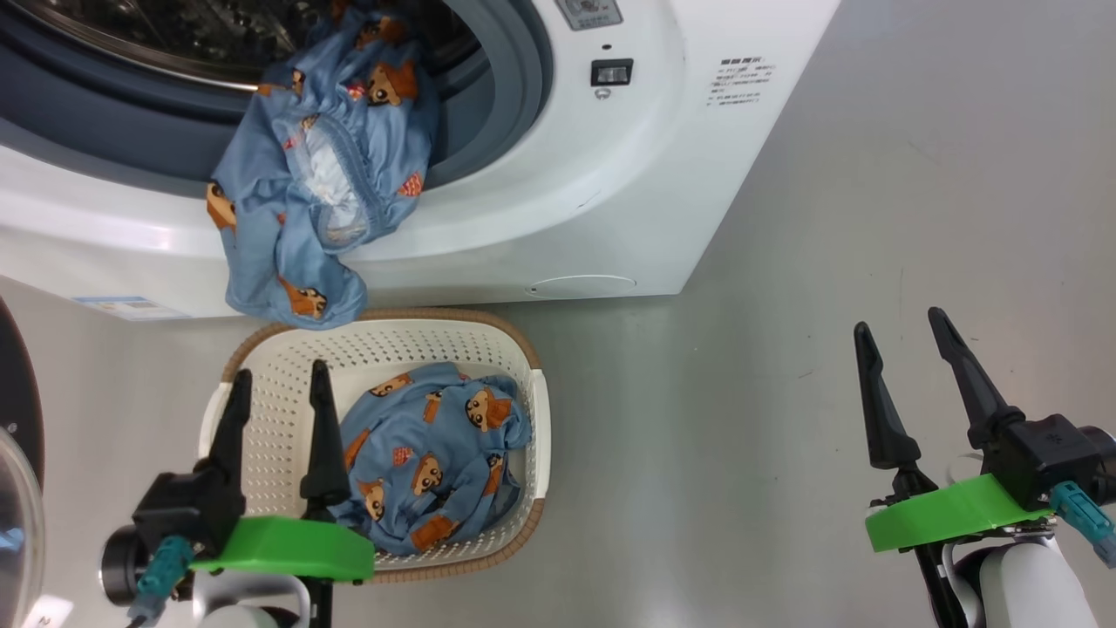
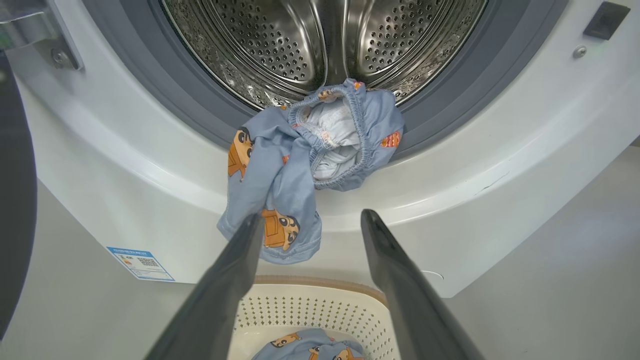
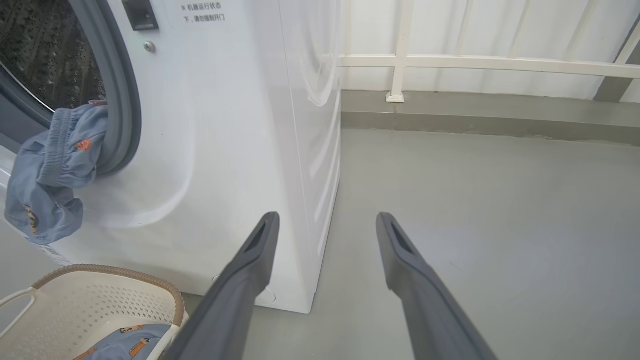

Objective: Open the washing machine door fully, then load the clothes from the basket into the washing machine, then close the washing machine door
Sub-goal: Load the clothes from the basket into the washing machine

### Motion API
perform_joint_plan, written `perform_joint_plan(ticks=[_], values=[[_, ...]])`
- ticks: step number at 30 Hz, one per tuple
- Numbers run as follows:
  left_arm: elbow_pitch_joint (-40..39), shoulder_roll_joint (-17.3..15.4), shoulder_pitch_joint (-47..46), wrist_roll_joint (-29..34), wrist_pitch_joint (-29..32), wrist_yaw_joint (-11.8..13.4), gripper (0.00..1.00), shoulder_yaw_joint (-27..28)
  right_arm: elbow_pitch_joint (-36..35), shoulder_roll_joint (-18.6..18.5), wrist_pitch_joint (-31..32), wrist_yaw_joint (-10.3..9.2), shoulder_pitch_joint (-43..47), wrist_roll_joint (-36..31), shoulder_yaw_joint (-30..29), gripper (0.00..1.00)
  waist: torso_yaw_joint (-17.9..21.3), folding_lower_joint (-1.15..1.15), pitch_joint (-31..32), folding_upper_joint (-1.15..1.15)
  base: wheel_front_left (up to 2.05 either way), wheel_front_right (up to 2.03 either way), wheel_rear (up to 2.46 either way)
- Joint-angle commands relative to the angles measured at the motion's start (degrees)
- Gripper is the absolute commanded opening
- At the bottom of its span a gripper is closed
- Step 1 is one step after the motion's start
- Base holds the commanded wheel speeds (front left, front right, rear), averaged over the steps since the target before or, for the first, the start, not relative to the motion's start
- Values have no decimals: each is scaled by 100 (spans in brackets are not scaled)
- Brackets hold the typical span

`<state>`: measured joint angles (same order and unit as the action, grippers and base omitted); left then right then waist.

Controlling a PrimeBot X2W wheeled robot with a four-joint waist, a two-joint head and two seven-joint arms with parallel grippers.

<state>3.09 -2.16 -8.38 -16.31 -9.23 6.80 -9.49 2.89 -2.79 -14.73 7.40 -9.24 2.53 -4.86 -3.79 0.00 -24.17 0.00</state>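
Observation:
The white washing machine [image 1: 558, 183] stands with its drum [image 2: 325, 40] uncovered. One light blue bear-print garment [image 1: 314, 174] hangs over the grey gasket and down the front panel, half in, half out. A second piece of the clothes [image 1: 436, 453] lies in the cream basket [image 1: 536, 419] on the floor before the machine. My left gripper [image 1: 281, 373] hovers open over the basket's left part, empty. My right gripper [image 1: 902, 318] stands open and empty over bare floor to the right. The washing machine door [image 1: 17, 453] shows as a dark rim and glass at the far left edge, swung open.
Grey floor [image 1: 828, 262] spreads to the right of the machine. A white railing and wall [image 3: 475, 60] stand beyond the machine's side. A blue label [image 2: 140, 263] is stuck low on the machine's front.

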Motion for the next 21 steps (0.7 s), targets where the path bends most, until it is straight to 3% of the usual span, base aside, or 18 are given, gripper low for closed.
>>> perform_joint_plan(ticks=[1,9,21], values=[[-261,-161,101,15,40,59,100,157,-117,-9,-27,9,80,-32,103,100,4,0,-1,0,0,0,0],[-704,-290,203,68,271,148,100,152,-49,-9,-27,9,56,-5,139,100,34,0,-40,0,0,0,0],[-673,-387,81,23,292,182,100,211,-27,-9,-27,9,7,52,157,100,135,0,-199,0,0,0,0]])
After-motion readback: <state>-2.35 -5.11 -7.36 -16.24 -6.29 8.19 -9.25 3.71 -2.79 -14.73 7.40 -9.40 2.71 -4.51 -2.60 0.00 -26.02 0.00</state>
